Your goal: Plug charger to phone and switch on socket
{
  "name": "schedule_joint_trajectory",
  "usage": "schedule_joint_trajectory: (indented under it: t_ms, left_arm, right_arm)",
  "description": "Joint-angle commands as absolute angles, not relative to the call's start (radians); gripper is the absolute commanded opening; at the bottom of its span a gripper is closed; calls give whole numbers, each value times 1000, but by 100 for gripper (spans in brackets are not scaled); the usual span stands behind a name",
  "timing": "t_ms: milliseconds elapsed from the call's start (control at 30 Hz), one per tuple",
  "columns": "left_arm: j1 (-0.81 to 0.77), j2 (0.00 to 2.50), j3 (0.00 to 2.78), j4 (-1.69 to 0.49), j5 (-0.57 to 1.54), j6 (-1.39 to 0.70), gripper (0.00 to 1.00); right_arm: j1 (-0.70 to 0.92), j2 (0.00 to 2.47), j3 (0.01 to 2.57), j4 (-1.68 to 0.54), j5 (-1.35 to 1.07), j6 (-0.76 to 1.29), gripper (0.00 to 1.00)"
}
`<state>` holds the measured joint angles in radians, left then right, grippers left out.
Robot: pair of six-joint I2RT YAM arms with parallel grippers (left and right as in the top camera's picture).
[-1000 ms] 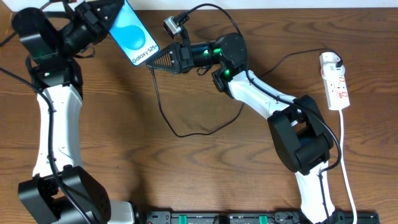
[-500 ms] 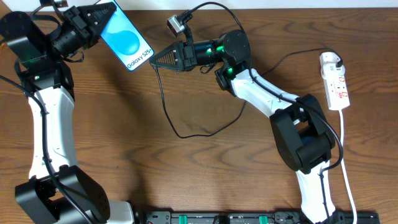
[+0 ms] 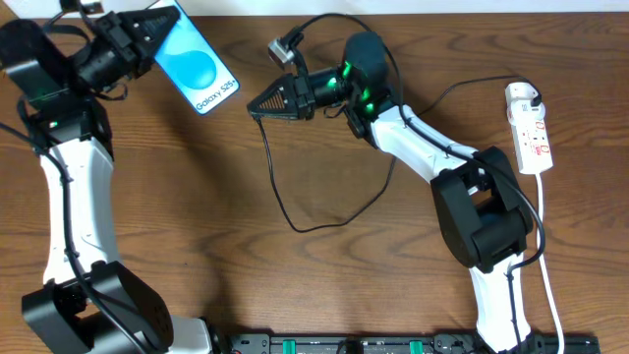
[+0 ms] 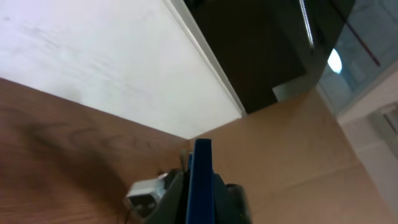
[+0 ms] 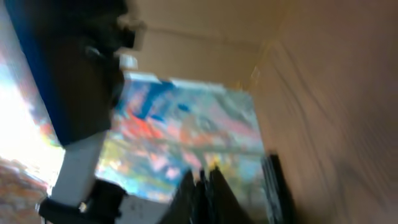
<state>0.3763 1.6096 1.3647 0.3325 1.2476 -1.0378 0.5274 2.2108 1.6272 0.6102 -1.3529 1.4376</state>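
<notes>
The phone [image 3: 200,62], its light-blue screen facing up, hangs above the table's back left with my left gripper [image 3: 157,35] shut on its upper end. In the left wrist view the phone [image 4: 201,177] shows edge-on as a blue strip between the closed jaws. My right gripper [image 3: 256,106] is shut on the plug end of the charger [image 3: 278,187], its tip just right of the phone's lower corner and apart from it. The thin black cable loops down over the table and runs right to the white adapter head [image 3: 522,94] on the socket [image 3: 532,133]. The right wrist view is blurred; the right gripper [image 5: 205,183] shows its jaws together.
The socket's white cord [image 3: 546,256] runs down the right side toward the front edge. The right arm [image 3: 432,152] stretches across the back middle. A dark rail [image 3: 373,344] lies along the front edge.
The left gripper has carried the phone a little left and toward the front. The right gripper has turned and shifted slightly right, and the cable loop moved with it.
</notes>
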Motion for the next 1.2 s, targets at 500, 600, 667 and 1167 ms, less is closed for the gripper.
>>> schedule_joint_trajectory:
  t_ms: [500, 600, 667, 1167]
  left_arm:
    - [407, 1601, 1363, 290, 1356, -1194, 8]
    - [385, 1601, 1360, 287, 1390, -1151, 7]
    - [361, 1601, 1351, 278, 1411, -1117, 7]
    - [204, 1645, 1305, 42, 1338, -847, 8]
  right_arm:
    - [443, 2170, 1643, -793, -211, 895, 1]
    - [426, 2164, 1643, -918, -65, 905, 1]
    - [418, 2164, 1642, -984, -1, 910, 1]
    - [421, 2165, 1639, -1075, 90, 925, 99]
